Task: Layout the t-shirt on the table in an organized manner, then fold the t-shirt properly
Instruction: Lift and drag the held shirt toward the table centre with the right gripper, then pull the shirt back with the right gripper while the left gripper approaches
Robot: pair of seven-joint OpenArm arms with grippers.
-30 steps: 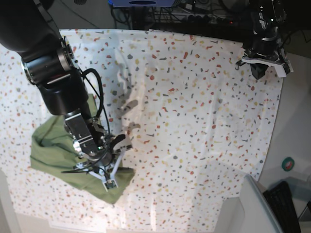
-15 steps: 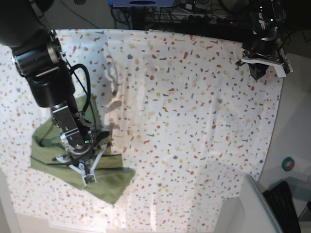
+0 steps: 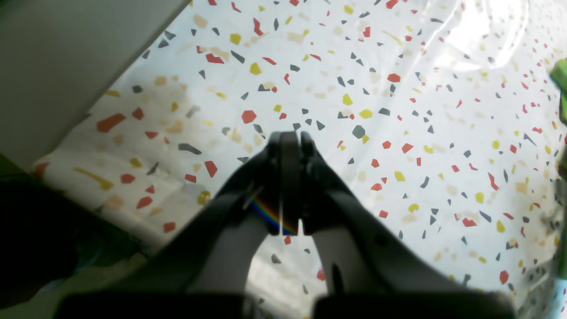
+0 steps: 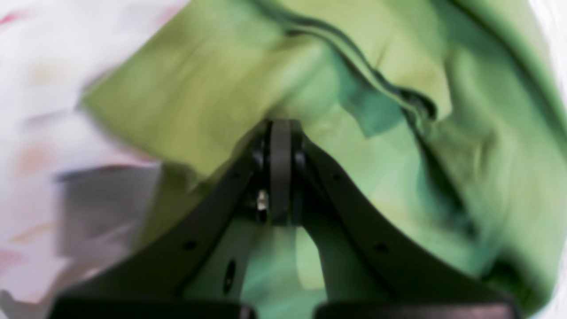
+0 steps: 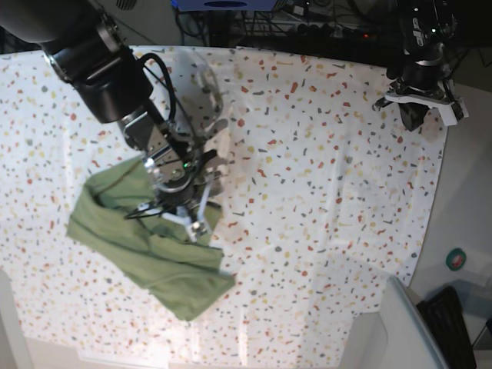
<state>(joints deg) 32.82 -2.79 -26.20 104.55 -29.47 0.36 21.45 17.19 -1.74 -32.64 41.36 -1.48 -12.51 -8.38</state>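
Observation:
The olive-green t-shirt point(image 5: 131, 238) lies bunched and wrinkled on the front left of the speckled table point(image 5: 323, 192). My right gripper point(image 5: 196, 228) is at the shirt's right edge, pointing down, and looks shut on a fold of it. In the right wrist view the shut fingertips point(image 4: 280, 128) press into the t-shirt point(image 4: 199, 88), which fills most of that blurred view. My left gripper point(image 5: 415, 121) hangs shut and empty over the table's far right corner. In the left wrist view the left gripper point(image 3: 290, 135) shows only bare table point(image 3: 398, 88) beneath it.
A grey bin point(image 5: 392, 330) stands at the front right corner, with a dark keyboard point(image 5: 446, 327) and a small round green thing point(image 5: 457, 260) on the floor beside it. Cables and equipment point(image 5: 307, 23) run along the far edge. A plain grey surface point(image 3: 66, 53) lies beyond the table's edge.
My right gripper has swung from the shirt's front edge up and to the right. The shirt has shifted and stretched that way with it. The left arm has stayed still.

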